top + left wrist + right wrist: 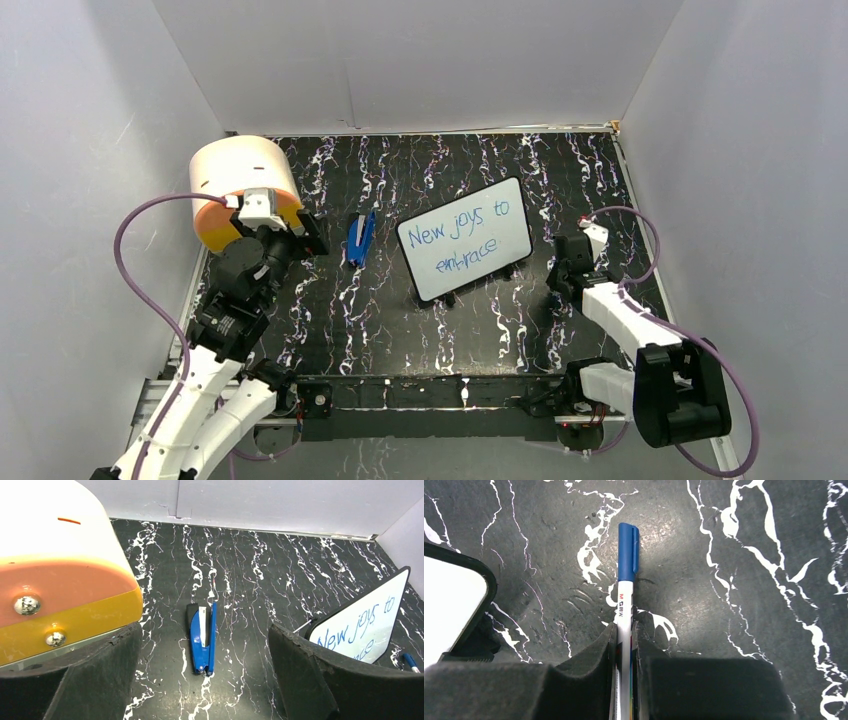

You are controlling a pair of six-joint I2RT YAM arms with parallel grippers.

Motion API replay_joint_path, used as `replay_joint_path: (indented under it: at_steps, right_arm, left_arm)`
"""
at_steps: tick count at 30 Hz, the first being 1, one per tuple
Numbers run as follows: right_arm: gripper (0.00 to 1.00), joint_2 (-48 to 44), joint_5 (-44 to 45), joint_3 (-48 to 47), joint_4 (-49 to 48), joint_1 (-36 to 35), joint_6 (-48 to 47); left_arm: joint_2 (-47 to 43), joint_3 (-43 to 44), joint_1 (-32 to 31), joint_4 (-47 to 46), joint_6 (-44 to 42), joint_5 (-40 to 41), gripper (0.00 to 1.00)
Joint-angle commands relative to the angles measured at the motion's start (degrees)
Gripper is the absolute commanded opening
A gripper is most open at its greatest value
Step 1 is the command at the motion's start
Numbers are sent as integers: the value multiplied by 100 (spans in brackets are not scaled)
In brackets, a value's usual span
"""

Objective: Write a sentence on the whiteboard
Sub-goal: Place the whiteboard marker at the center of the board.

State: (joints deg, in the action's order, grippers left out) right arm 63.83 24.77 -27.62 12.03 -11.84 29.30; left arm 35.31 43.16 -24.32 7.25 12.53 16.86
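1. Whiteboard position. I locate the whiteboard (465, 240) near the middle of the black marbled table (500, 330), between the two arms. It is rotated so that its right end sits farther from the bases than its left end. The sentence (462, 238) is in blue marker on two lines and reads "New joys to embrace".

2. Right end effector. The right gripper (572, 262) sits just right of the board's lower right corner and apart from it. In the right wrist view its jaws are clamped on the white barrel of a marker (624, 605). The marker's blue cap is on and points away from the fingers, low over the table. I cannot tell whether the cap touches the surface. The board's rounded black-framed corner (449, 605) appears at the left edge of that view, near the fingers and clear of the marker.

3. Left end effector. The left gripper (290, 232) is well left of the board, with its jaws spread wide and nothing held. In the left wrist view a blue stapler (202, 637) lies flat on the table in the gap between the pads (90, 680), touching neither. The board stands beyond the right pad, with "New joys to" legible. A round white-and-orange container (240, 185) sits close against the left side of this gripper. I cannot confirm contact.
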Motion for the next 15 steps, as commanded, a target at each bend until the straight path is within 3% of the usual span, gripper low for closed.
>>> replay_joint_path:
  at_steps: [1, 11, 15]
  right_arm:
    - [9, 164, -237, -193, -199, 50, 500]
    - [56, -847, -192, -199, 337, 50, 349]
    - [69, -1433, -143, -384, 784, 57, 150]
  left_arm:
    - [-217, -126, 32, -359, -117, 105, 93]
    - [-490, -235, 32, -373, -180, -87, 93]
    - [-718, -216, 32, -131, 39, -29, 93]
